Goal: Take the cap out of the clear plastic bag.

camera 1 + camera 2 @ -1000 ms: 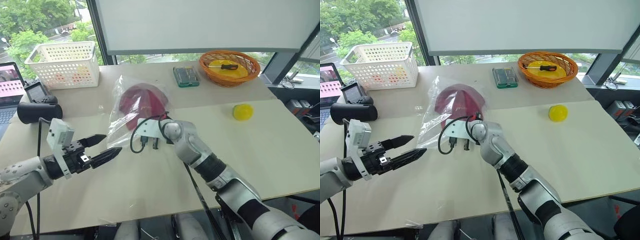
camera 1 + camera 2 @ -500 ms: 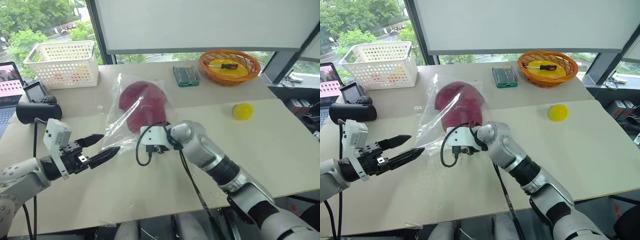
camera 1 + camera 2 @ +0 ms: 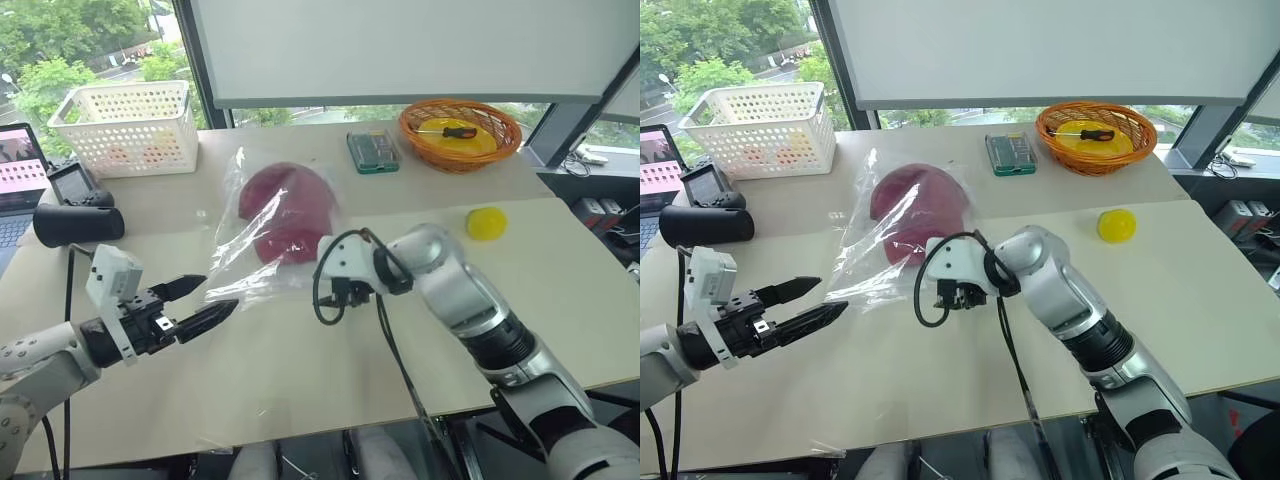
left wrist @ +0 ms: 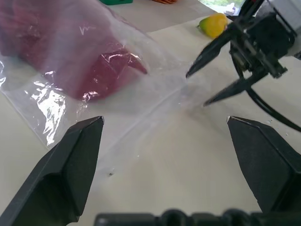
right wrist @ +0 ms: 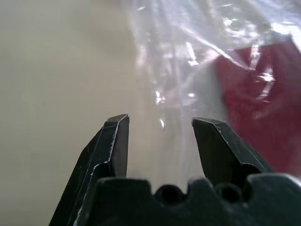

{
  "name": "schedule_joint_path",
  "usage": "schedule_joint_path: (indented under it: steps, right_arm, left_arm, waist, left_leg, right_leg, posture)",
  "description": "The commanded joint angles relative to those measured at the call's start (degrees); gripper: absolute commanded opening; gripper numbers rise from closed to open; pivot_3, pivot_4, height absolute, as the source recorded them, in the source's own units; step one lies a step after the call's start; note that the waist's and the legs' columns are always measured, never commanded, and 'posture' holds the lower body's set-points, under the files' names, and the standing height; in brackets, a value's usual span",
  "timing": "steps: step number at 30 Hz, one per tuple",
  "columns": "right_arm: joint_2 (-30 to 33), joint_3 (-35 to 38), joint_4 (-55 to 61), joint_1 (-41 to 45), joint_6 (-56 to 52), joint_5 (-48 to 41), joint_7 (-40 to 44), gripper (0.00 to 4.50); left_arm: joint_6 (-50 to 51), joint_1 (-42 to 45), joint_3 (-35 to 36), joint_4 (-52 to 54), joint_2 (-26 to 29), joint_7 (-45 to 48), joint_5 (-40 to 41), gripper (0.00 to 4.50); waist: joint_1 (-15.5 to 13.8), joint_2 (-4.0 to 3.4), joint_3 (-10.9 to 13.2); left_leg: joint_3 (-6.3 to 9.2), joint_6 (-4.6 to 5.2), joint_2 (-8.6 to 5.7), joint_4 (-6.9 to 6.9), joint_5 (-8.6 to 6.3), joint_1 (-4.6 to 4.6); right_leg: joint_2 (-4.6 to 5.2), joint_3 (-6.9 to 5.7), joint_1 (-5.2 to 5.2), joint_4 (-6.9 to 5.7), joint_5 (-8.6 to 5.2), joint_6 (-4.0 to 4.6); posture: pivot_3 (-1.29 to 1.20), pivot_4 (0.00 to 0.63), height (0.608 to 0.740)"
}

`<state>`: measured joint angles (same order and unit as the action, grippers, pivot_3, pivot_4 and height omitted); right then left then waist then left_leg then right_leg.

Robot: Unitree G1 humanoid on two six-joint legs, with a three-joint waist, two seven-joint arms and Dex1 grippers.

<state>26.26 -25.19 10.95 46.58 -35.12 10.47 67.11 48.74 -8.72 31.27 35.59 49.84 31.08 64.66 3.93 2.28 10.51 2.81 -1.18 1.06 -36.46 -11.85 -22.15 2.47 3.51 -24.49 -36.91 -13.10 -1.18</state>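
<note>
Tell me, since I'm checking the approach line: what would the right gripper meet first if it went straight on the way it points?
Probably the clear plastic bag: the right gripper points at its crinkled edge, with the cap off to one side inside it.

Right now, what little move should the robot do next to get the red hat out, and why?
Probably ease the right gripper forward and close it on the clear plastic bag edge. The cap lies fully inside the bag on the table, and both grippers are open, holding nothing. The left gripper waits by the bag's near corner.
</note>
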Motion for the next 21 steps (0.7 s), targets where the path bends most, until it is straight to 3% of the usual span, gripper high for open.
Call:
schedule_joint_path:
  steps: [1,8,13,18,21]
  right_arm:
    - [1.52,1.61,5.62,-0.62,0.83,0.12,-2.86,2.61]
    - [3.47,-0.05,9.95,-3.93,-0.20,3.66,-9.67,2.61]
    - [1.67,0.49,7.97,-3.50,-1.20,7.72,-17.49,2.61]
    - [0.39,0.90,7.85,-4.19,-2.87,8.21,-20.25,2.61]
    - [-0.50,1.14,8.10,-4.57,-3.35,7.49,-21.21,1.90]
  left_arm:
    - [-1.43,-0.68,2.33,2.00,-0.17,0.66,0.13,4.50]
    - [-1.42,0.97,0.59,1.41,-0.03,0.64,0.03,4.50]
    - [-1.95,2.08,-1.75,1.39,0.09,2.19,-1.78,4.50]
    - [-2.20,2.52,-2.35,1.07,-0.18,3.58,-2.38,4.50]
    - [-2.44,2.44,-2.84,1.19,-0.14,4.25,-2.97,4.50]
  waist:
    - [-0.12,-0.01,0.00]
    - [-0.38,0.00,0.00]
    - [-0.37,0.00,0.00]
    - [-0.38,0.00,0.00]
    - [-0.36,0.00,0.00]
  left_leg:
    - [0.00,0.00,-0.01,0.00,0.00,-0.03]
    - [-0.01,-0.03,-0.02,0.00,-0.01,-0.13]
    - [-0.02,-0.03,-0.02,0.00,-0.01,-0.12]
    - [-0.02,-0.03,-0.02,0.01,-0.02,-0.14]
    - [-0.02,-0.03,-0.02,0.01,-0.01,-0.13]
  right_leg:
    - [0.01,0.00,-0.03,0.01,0.00,0.00]
    - [0.03,0.00,-0.09,0.05,-0.01,-0.02]
    - [0.03,0.01,-0.09,0.05,-0.01,-0.02]
    - [0.02,0.03,-0.11,0.05,-0.01,-0.02]
    - [0.02,0.03,-0.11,0.05,-0.01,-0.02]
  posture:
    - [0.00,0.150,0.736]
    - [0.00,0.150,0.736]
    - [0.00,0.150,0.736]
    - [0.00,0.150,0.736]
    - [0.00,0.150,0.736]
